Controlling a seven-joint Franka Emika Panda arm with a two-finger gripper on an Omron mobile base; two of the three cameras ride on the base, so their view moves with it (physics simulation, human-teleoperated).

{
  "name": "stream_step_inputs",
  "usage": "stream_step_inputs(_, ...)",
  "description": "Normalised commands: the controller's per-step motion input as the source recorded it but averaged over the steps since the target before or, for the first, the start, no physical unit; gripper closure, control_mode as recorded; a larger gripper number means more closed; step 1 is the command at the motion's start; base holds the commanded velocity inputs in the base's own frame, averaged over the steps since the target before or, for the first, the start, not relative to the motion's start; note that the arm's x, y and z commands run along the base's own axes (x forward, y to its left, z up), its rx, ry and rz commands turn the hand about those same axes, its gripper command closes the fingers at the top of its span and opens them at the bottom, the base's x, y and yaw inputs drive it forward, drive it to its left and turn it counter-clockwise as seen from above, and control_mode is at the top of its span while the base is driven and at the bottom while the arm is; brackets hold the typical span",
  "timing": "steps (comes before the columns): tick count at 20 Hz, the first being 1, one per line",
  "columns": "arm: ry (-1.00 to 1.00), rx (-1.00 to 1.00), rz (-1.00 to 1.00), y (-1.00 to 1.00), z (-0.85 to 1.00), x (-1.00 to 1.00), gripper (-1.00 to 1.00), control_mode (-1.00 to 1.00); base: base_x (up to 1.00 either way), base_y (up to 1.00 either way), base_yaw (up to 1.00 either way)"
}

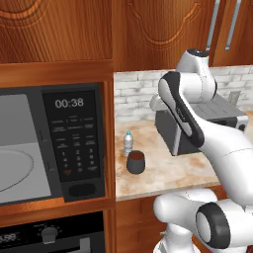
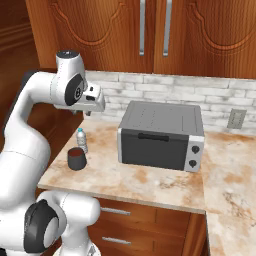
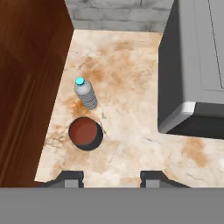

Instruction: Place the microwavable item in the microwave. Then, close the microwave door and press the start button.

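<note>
1. Left base view: the mug (image 1: 135, 162) stood on the counter (image 1: 183, 168) just in front of the water bottle (image 1: 128, 144), right of the microwave (image 1: 49, 148), whose door was closed.
2. Right base view: the mug sat near the counter's left edge, well apart from the toaster oven (image 2: 162, 135).
3. Hand view: the gripper (image 3: 112, 179) hung above with fingers parted and nothing between them. The mug looked rigid, light and smooth; pinching across its rim seemed best.
</note>
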Motion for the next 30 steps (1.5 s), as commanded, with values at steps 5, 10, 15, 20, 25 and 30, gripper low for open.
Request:
stream_step_inputs(5, -0.12, 0.00, -0.01, 0.05, -0.21, -0.70, -1.00, -1.00, 0.00, 0.00, 0.00)
stream_step_inputs(10, 0.06, -0.02, -0.15, 0.46, -0.97, -0.28, -1.00, -1.00, 0.00, 0.00, 0.00)
stream_step_inputs(15, 0.20, 0.00, -0.12, 0.33, -0.77, 0.14, -1.00, -1.00, 0.00, 0.00, 0.00)
stream_step_inputs(20, 0.15, 0.01, -0.07, 0.00, -0.44, 0.36, -1.00, -1.00, 0.00, 0.00, 0.00)
stream_step_inputs(25, 0.12, 0.05, -0.04, 0.00, -0.42, 0.45, -1.00, -1.00, 0.00, 0.00, 0.00)
stream_step_inputs(30, 0.07, 0.03, -0.04, 0.00, -0.41, 0.42, -1.00, -1.00, 0.00, 0.00, 0.00)
